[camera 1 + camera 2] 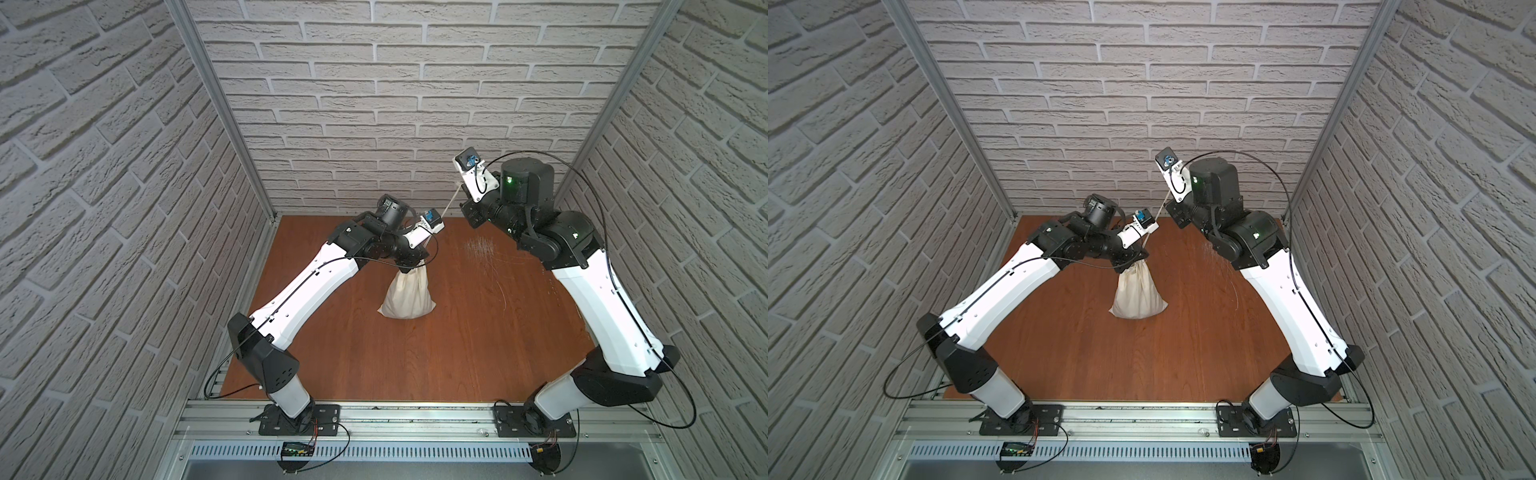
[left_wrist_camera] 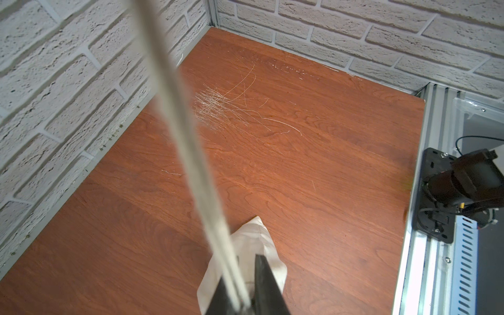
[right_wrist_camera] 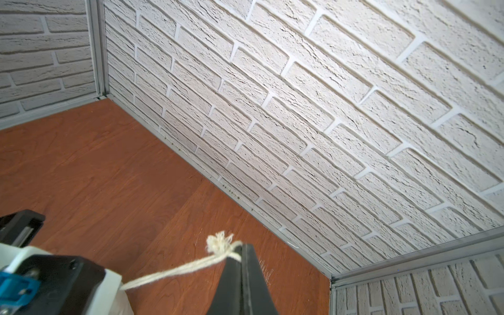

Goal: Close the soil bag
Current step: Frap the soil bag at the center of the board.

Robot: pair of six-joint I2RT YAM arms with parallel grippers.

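soil bag under left gripper, seemingly touching

Soil bag and cord are cream, table reddish-brown woodgrain, walls white brick-patterned.

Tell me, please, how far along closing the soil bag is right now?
Done: the bag stands on the table, neck looking gathered. In hand: the right gripper pinches the cord near its frayed end, pulled taut; the left gripper sits at the neck, cord between its fingers. Left: likely a last tug, then letting go; the mouth itself is hidden.
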